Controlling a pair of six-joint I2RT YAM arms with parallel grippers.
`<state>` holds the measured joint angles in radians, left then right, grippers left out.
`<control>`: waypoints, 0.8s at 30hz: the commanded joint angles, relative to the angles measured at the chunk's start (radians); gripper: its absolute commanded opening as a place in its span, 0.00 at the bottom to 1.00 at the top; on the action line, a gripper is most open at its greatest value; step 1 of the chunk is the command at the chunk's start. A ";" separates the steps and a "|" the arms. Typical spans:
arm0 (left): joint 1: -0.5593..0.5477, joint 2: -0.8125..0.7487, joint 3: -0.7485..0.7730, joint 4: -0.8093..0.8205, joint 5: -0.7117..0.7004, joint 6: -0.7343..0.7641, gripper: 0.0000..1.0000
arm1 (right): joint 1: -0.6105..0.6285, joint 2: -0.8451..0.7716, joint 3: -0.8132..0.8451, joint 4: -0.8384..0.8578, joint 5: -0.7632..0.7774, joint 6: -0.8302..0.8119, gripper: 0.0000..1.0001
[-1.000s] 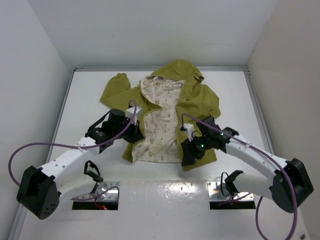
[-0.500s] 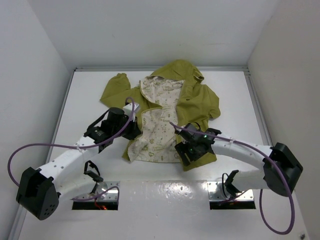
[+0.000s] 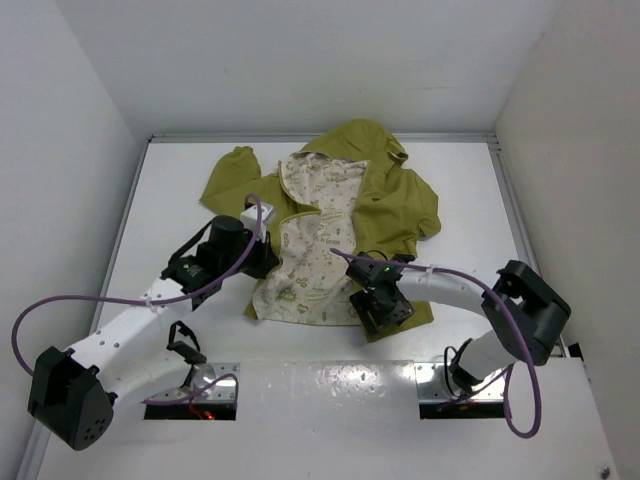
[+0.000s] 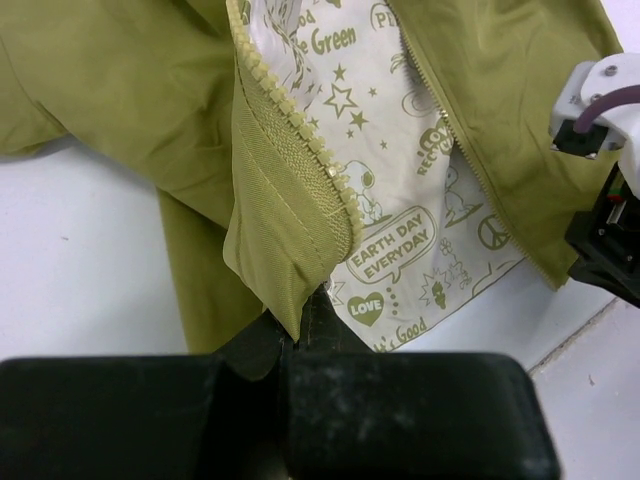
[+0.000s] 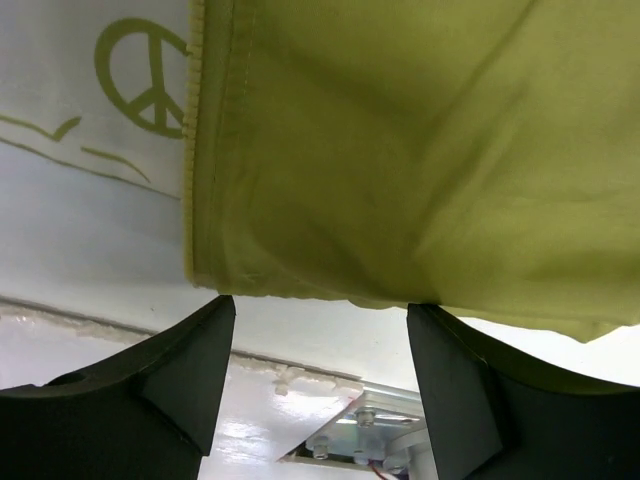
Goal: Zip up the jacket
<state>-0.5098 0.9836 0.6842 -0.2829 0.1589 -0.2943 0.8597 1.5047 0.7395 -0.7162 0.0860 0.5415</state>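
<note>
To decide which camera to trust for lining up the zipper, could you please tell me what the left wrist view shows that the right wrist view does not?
Only the left wrist view: the left gripper shut on a lower corner of the jacket, the zipper teeth along that edge, and part of the right arm at the frame's right side. Only the right wrist view: the right gripper, open at the other panel's hem corner, not gripping it. Both: the jacket, its cream printed lining and the white table.
</note>
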 commanded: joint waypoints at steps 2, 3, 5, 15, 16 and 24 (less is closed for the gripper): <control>0.014 -0.033 -0.008 0.016 -0.013 -0.006 0.00 | 0.004 0.026 0.052 -0.006 -0.014 0.051 0.70; 0.014 -0.033 -0.008 0.016 -0.013 -0.006 0.00 | 0.004 0.029 0.054 0.000 -0.018 0.054 0.72; 0.014 -0.043 -0.017 0.016 -0.013 -0.006 0.00 | 0.005 0.025 0.064 -0.005 -0.022 0.063 0.75; 0.014 -0.043 -0.026 0.027 -0.013 -0.006 0.00 | 0.035 0.089 0.089 -0.031 0.032 0.116 0.67; 0.014 -0.052 -0.026 0.027 -0.013 -0.006 0.00 | 0.042 0.110 0.089 -0.037 0.035 0.127 0.65; 0.014 -0.062 -0.045 0.027 -0.022 -0.006 0.00 | 0.044 0.161 0.070 -0.022 0.040 0.140 0.40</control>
<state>-0.5026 0.9424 0.6453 -0.2829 0.1516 -0.2943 0.8997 1.6405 0.8021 -0.7422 0.0944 0.6609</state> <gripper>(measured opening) 0.019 0.420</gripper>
